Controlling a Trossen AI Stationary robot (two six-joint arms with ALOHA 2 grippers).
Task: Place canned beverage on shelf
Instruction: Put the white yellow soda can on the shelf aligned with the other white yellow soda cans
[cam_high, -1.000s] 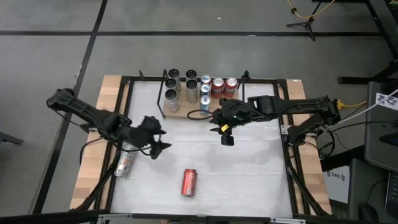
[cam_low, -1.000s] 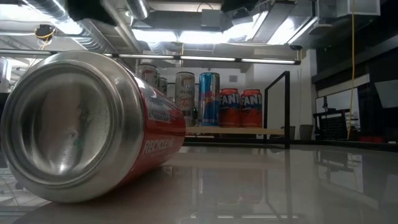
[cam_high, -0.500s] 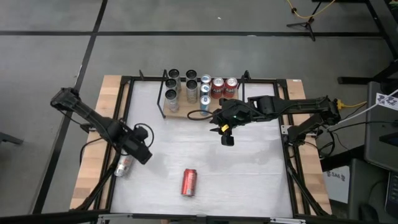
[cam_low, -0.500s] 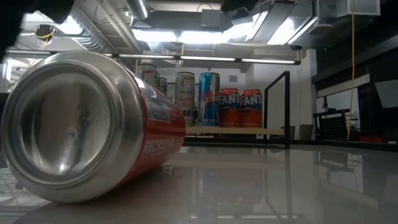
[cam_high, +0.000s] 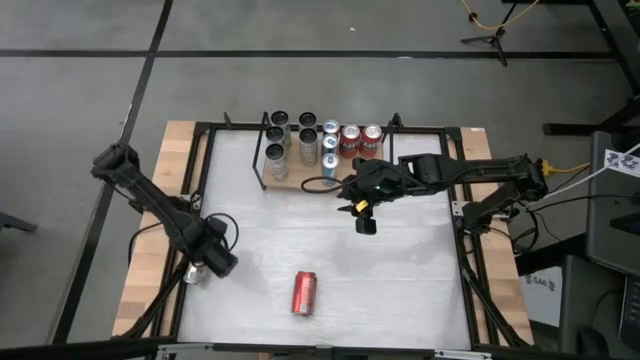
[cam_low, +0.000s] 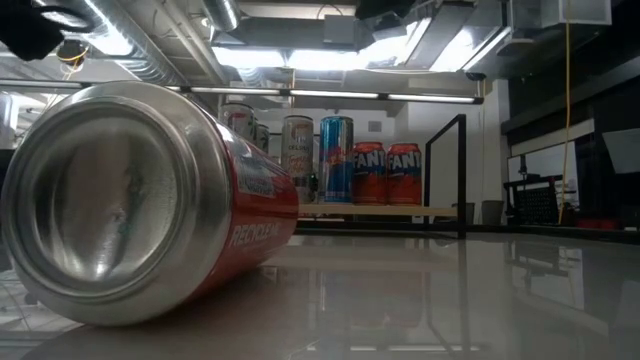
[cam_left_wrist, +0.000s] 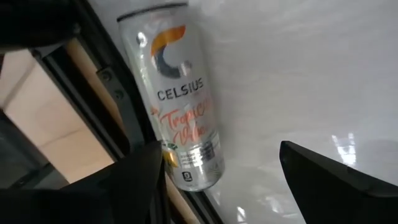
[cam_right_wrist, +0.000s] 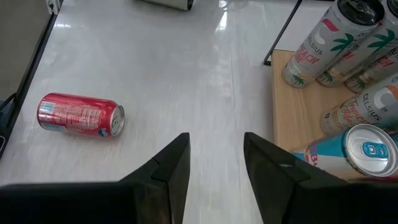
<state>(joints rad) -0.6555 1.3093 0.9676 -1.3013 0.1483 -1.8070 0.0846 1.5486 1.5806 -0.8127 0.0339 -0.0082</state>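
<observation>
Hovering over the table's left edge, the left gripper (cam_high: 212, 262) has its fingers (cam_left_wrist: 323, 180) spread wide and holds nothing; in its wrist view a silver can (cam_left_wrist: 180, 106) lies on its side on the white table (cam_high: 400, 280) between and just beyond the fingertips, against the black frame rail (cam_left_wrist: 118, 106), and no contact with it can be seen. That can reads "CELSIUS" with "Tropical" in orange script below, and from above only its end (cam_high: 192, 273) shows beside the gripper. The right gripper (cam_high: 362, 217) hangs near the front of the shelf (cam_high: 290, 180), its fingers (cam_right_wrist: 171, 171) drawn fairly close with a narrow gap, gripping nothing. The shelf, a light-wood board with thin black rod ends, stands at the far middle of the table and carries upright cans: grey-topped ones on the left, blue ones in the middle, two red ones (cam_high: 360, 140) on the right. From table height the red pair (cam_low: 387, 172) reads "FANTA", a tall blue can (cam_low: 335, 160) stands to their left, and paler cans stand left of that. The right wrist view shows shelf cans printed with palm trees and "CELSIUS". A red can (cam_high: 303, 292) lies on its side at the near middle of the table, well apart from both grippers; up close (cam_low: 150, 200) its side reads "RECYCLE".
</observation>
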